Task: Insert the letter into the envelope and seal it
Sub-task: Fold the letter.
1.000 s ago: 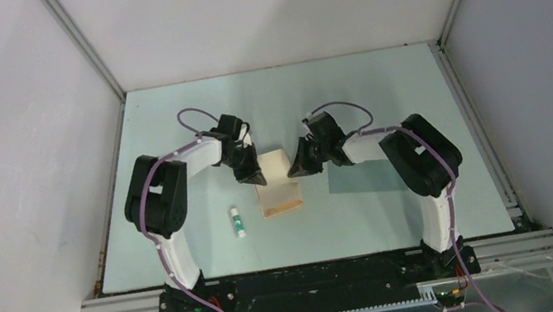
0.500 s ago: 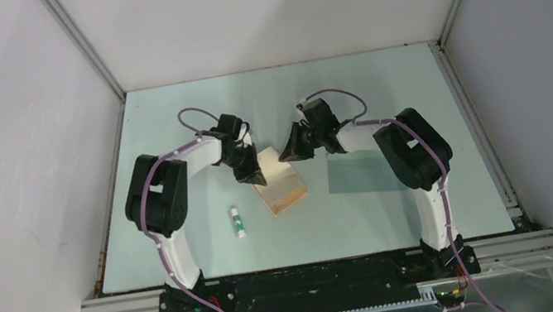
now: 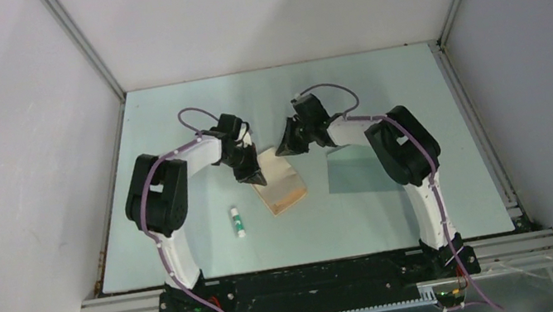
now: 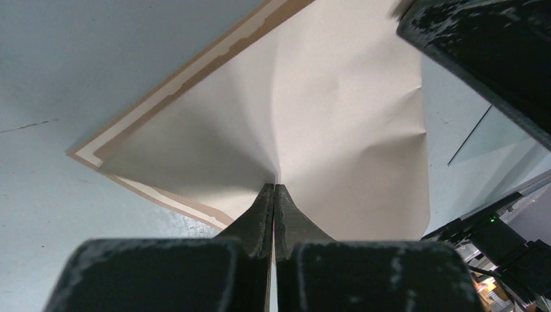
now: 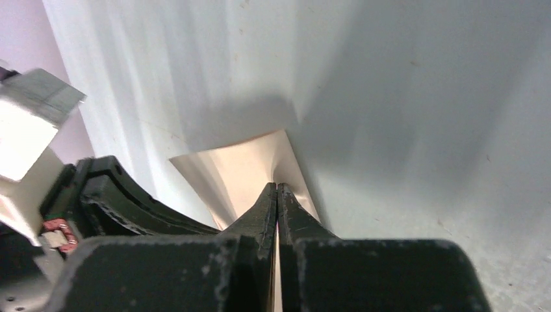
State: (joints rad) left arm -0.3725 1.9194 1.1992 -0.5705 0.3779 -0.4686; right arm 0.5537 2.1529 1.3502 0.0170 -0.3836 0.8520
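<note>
Left pincer [image 3: 256, 177] and right pincer [image 3: 282, 149] both pinched closed, pointing inward

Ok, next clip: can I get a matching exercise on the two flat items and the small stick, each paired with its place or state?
Things:
1. tan bordered paper envelope
2. flat teal-grey sheet
3. small white stick with green label

States:
A. lying free, left of the tan sheet
B. pinched by the shut left gripper and right gripper
C. flat on the table, partly under the right arm

Pairs: 1-B, 2-C, 3-A

The envelope [image 3: 284, 184] lies between the stick [image 3: 238, 222] and the teal-grey sheet.
</note>
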